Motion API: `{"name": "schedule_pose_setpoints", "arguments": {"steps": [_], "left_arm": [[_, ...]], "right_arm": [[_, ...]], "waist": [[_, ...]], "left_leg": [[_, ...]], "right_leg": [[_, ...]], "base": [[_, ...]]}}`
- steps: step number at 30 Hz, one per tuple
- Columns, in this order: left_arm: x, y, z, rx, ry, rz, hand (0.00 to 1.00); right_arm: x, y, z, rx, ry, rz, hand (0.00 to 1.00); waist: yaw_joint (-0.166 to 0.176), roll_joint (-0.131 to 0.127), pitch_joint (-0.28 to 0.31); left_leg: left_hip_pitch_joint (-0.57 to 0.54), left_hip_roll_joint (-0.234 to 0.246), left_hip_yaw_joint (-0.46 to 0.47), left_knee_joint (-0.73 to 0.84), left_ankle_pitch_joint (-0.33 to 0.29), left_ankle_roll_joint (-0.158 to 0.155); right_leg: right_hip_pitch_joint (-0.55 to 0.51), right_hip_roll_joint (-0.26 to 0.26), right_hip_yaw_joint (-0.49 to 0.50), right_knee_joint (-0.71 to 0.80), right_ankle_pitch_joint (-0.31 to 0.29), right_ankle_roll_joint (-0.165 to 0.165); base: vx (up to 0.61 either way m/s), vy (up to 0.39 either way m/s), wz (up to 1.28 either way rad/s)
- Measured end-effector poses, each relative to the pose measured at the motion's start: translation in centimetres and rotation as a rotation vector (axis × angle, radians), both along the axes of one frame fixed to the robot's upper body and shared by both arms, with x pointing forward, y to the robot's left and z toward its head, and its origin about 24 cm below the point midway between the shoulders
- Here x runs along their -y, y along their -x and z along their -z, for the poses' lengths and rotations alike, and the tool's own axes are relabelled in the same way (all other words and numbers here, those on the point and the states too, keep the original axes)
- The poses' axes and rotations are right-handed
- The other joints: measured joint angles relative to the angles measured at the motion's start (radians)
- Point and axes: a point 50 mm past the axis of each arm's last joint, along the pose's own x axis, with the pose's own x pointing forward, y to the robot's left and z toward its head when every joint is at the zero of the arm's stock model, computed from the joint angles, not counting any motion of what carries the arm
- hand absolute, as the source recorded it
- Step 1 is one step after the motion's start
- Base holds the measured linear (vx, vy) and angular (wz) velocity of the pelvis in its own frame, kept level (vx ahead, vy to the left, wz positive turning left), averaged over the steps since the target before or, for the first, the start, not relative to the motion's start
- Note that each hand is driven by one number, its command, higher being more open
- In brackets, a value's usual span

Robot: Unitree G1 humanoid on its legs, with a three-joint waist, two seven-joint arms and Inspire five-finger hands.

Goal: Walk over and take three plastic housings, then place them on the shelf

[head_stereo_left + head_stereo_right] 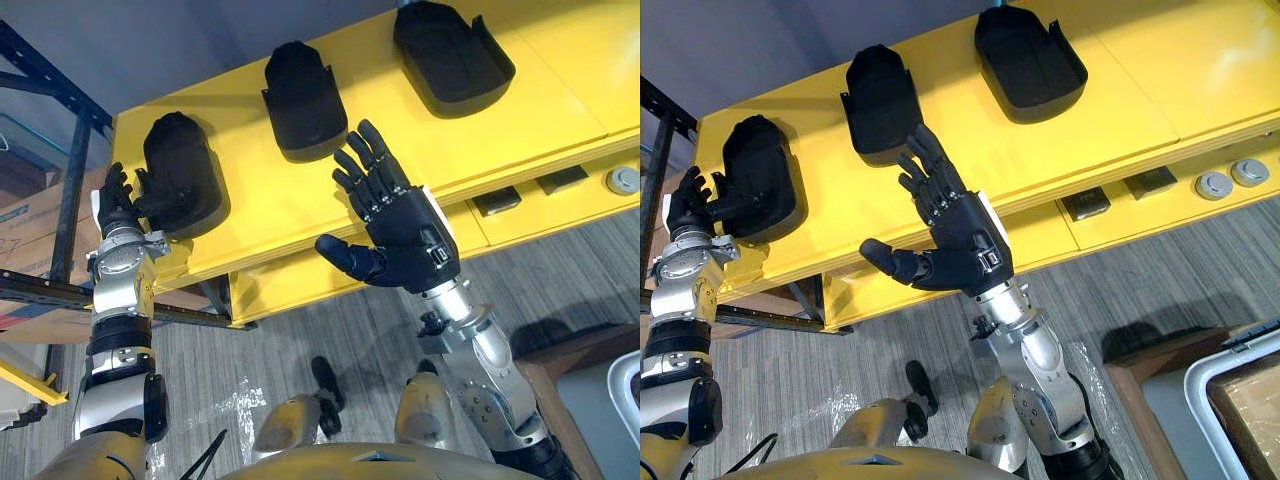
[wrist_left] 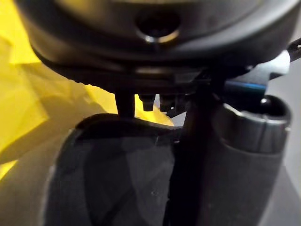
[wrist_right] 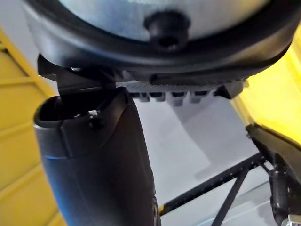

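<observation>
Three black plastic housings lie in a row on the yellow table (image 1: 300, 205): the left housing (image 1: 185, 165), the middle housing (image 1: 300, 95) and the right housing (image 1: 450, 50). My left hand (image 1: 118, 205) is at the left housing's near-left edge. Its fingers are spread open and its thumb lies against the housing's wall. In the left wrist view that housing (image 2: 117, 179) shows close beside the thumb (image 2: 244, 155). My right hand (image 1: 405, 225) hovers open with fingers spread, just below the middle housing, and holds nothing. Its thumb (image 3: 103, 160) stands free.
A dark blue rack (image 1: 60, 100) with cardboard boxes stands to the left of the table. Round pale objects and dark boxes sit on the lower yellow shelf. A brown wooden surface with a white bin (image 1: 625, 390) is at the lower right, over grey floor.
</observation>
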Motion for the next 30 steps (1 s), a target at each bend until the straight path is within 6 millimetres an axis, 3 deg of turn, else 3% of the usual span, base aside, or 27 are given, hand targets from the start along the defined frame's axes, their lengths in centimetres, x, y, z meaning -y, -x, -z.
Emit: {"name": "schedule_pose_setpoints", "arguments": {"steps": [5, 11, 14, 18, 20, 25, 30], "left_arm": [[-0.8, 0.2, -1.5, 0.060, -0.037, 0.030, 1.00], [0.1, 1.2, -7.6, 0.381, -0.171, 0.125, 1.00], [1.5, 2.6, -9.8, 0.516, -0.283, 0.175, 1.00], [4.7, 6.3, -11.3, 0.707, -0.391, 0.317, 1.00], [5.9, 7.8, -11.2, 0.771, -0.387, 0.361, 1.00], [8.3, 11.7, -7.9, 0.818, -0.266, 0.410, 1.00], [8.6, 13.1, -5.6, 0.736, -0.225, 0.388, 1.00]], "right_arm": [[0.7, 0.1, 1.1, -0.041, 0.005, 0.037, 1.00], [1.8, -0.6, 2.5, -0.047, 0.087, 0.118, 1.00], [2.2, -0.8, 3.3, -0.033, 0.237, 0.142, 1.00], [3.3, -2.0, 4.3, -0.056, 0.306, 0.126, 1.00], [3.6, -2.6, 4.4, -0.062, 0.306, 0.135, 1.00], [3.2, -4.2, 4.8, -0.056, 0.317, 0.090, 1.00], [2.0, -5.1, 5.5, -0.072, 0.325, 0.016, 1.00]], "waist": [[-0.007, 0.001, -0.049], [0.001, -0.003, -0.101], [0.015, -0.009, -0.132], [0.041, -0.026, -0.165], [0.050, -0.031, -0.171], [0.102, -0.048, -0.200], [0.144, -0.081, -0.210]], "left_leg": [[0.051, -0.001, -0.032, -0.061, 0.024, -0.003], [0.074, 0.010, -0.069, -0.068, 0.025, -0.003], [0.083, 0.015, -0.085, -0.069, 0.025, -0.005], [0.099, 0.027, -0.110, -0.070, 0.029, -0.010], [0.100, 0.030, -0.128, -0.070, 0.034, -0.011], [0.093, 0.038, -0.175, -0.075, 0.048, -0.016], [0.043, 0.048, -0.237, -0.075, 0.080, -0.020]], "right_leg": [[0.062, 0.018, -0.030, -0.056, 0.008, 0.004], [0.151, 0.048, -0.075, -0.162, 0.046, 0.003], [0.186, 0.061, -0.094, -0.197, 0.057, 0.001], [0.238, 0.080, -0.125, -0.244, 0.075, -0.005], [0.258, 0.087, -0.142, -0.260, 0.081, -0.006], [0.292, 0.103, -0.187, -0.291, 0.088, -0.011], [0.289, 0.132, -0.225, -0.316, 0.092, -0.022]], "base": [[0.07, -0.021, 0.11], [0.04, 0.000, 0.11], [0.02, -0.002, 0.13], [0.00, -0.011, 0.13], [-0.03, -0.011, 0.27], [-0.07, -0.001, 0.26], [-0.08, -0.022, 0.40]]}}
